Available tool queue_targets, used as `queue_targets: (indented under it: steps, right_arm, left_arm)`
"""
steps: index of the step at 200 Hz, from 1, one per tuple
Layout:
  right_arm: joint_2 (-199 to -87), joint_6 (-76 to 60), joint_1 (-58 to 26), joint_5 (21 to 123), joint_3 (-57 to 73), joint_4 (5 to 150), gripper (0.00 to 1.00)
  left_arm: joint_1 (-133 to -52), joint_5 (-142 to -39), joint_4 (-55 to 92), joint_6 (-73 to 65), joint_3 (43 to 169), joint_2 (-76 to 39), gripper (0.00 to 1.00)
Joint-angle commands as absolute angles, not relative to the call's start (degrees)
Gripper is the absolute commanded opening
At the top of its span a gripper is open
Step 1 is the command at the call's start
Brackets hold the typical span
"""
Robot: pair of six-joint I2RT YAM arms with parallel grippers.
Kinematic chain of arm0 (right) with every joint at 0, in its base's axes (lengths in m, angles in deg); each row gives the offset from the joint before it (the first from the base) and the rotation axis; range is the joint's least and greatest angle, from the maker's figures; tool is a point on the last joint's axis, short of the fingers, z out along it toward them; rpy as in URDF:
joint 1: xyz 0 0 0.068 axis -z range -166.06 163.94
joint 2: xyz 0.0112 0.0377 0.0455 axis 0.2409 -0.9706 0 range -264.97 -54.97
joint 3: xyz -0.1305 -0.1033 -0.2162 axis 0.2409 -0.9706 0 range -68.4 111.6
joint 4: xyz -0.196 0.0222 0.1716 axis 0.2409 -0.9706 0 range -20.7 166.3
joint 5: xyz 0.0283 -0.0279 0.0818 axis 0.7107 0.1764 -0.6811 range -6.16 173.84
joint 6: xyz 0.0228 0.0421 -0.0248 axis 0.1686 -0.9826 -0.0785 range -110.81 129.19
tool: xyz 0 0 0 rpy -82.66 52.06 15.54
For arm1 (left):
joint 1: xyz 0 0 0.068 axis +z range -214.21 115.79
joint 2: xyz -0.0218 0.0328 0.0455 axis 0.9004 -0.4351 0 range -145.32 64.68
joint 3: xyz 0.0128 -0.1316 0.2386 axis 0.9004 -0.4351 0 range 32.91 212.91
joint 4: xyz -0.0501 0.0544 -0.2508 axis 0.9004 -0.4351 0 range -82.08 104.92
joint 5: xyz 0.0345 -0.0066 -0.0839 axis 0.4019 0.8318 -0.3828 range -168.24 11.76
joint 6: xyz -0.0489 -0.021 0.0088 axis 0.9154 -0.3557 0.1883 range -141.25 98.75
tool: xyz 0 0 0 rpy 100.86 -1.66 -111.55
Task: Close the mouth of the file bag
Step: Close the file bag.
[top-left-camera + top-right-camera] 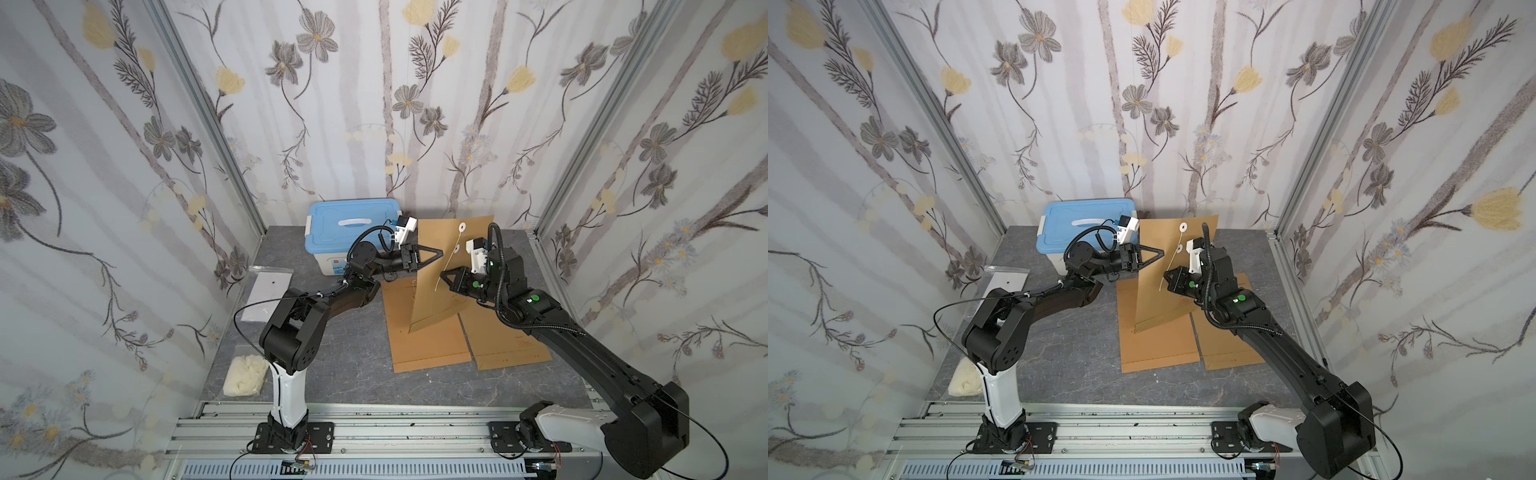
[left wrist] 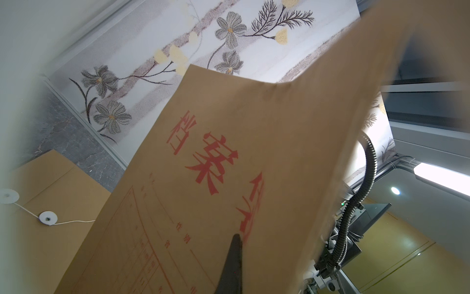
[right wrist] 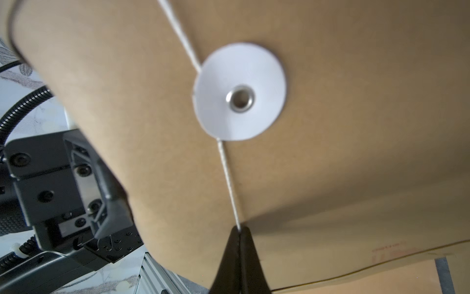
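Observation:
A brown paper file bag (image 1: 432,299) (image 1: 1154,299) is held upright in the air above the table, red print facing the left wrist camera (image 2: 229,152). My left gripper (image 1: 441,253) (image 1: 1162,252) (image 2: 239,236) is shut on the bag's side edge; one finger lies on the printed face, the other is hidden behind the paper. Two white discs sit on the back face, the upper disc (image 1: 461,227) on the flap. A white string (image 3: 229,183) runs past the lower disc (image 3: 240,93) down into my right gripper (image 3: 239,230) (image 1: 442,275), which is shut on the string.
Two more file bags (image 1: 428,349) (image 1: 511,345) lie flat under and in front of the held one. A blue-lidded box (image 1: 353,232) stands at the back behind my left arm. A clear plastic sleeve (image 1: 270,299) and a white bundle (image 1: 245,376) lie along the left wall.

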State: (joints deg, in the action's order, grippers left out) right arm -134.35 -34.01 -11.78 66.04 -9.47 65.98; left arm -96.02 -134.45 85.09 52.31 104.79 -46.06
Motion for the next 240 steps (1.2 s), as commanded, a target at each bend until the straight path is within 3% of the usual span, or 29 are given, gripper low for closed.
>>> queue_targets:
  steps: [1,240]
  right_arm:
    - [-133.2,-34.05,-11.0,66.31,-10.59,68.73,0.0]
    - [-125.29,-25.43,7.78,62.64,-15.83,62.07,0.0]
  left_arm:
    - [-96.18,-134.54,89.19,54.53,105.51,-45.57,0.0]
    - [-94.21,-136.12,89.55,56.3,98.99,-42.01,0.0]
